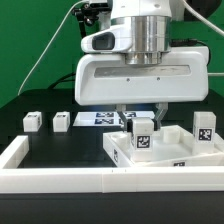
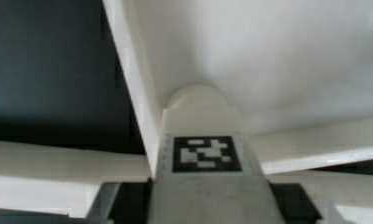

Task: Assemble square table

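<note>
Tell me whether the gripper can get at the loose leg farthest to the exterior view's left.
Likely not yet: the gripper is closed on another leg at the tabletop slab. Once that is released, the far-left leg stands alone with nothing above it.

The marker board [image 1: 98, 118] is seen lying flat on the black table [image 1: 60, 150], partly hidden from view. The near edge is lined by a low white border wall [image 1: 60, 181], and a green backdrop [image 1: 30, 50] is seen behind.
</note>
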`<state>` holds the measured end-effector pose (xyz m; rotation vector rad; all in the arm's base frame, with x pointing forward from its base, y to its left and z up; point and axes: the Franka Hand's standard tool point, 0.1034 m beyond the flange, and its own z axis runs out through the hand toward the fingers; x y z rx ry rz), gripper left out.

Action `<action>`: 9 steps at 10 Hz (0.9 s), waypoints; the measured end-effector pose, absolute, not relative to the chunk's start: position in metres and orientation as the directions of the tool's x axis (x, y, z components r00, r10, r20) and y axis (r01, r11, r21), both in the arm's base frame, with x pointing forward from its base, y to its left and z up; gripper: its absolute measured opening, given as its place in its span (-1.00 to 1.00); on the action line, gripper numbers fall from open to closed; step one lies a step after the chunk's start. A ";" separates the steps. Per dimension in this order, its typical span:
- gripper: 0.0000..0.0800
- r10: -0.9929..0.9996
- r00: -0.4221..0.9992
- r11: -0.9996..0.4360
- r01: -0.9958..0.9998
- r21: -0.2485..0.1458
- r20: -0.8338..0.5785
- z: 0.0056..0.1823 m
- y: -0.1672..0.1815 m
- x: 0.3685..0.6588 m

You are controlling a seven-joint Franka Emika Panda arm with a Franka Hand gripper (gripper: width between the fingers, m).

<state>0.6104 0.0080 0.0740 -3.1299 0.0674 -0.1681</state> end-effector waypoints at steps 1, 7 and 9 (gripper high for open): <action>-0.27 -0.165 0.980 -0.986 -0.164 -0.021 0.115 0.074 0.009 0.610; -0.27 -0.717 0.691 -0.697 -0.712 -0.088 0.089 0.072 0.012 0.609; -0.27 -0.846 0.529 -0.533 -0.840 -0.107 0.063 0.072 0.012 0.609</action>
